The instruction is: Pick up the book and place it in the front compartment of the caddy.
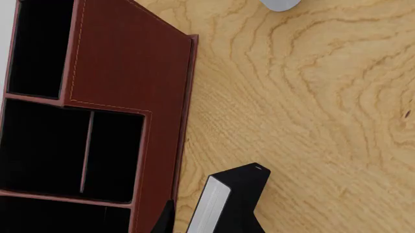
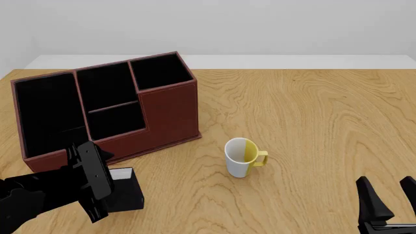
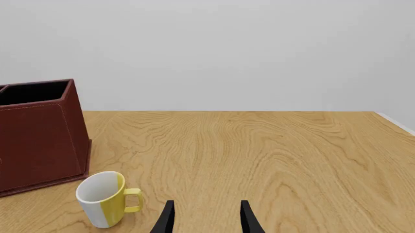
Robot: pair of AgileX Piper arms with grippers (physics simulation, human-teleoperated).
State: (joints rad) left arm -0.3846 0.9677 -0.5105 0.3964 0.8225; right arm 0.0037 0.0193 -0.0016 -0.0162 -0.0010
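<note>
The left gripper is open at the small thick black hardcover book, stiff, probably smooth-skinned, just short of the reddish-brown leather-look caddy ahead; the right gripper idles spread apart.

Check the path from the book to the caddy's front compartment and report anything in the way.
Nothing visible blocks it. The book sits at the left gripper, right beside the caddy, whose front compartment looks open on top. The mug stands off to the right, clear of that path.
</note>
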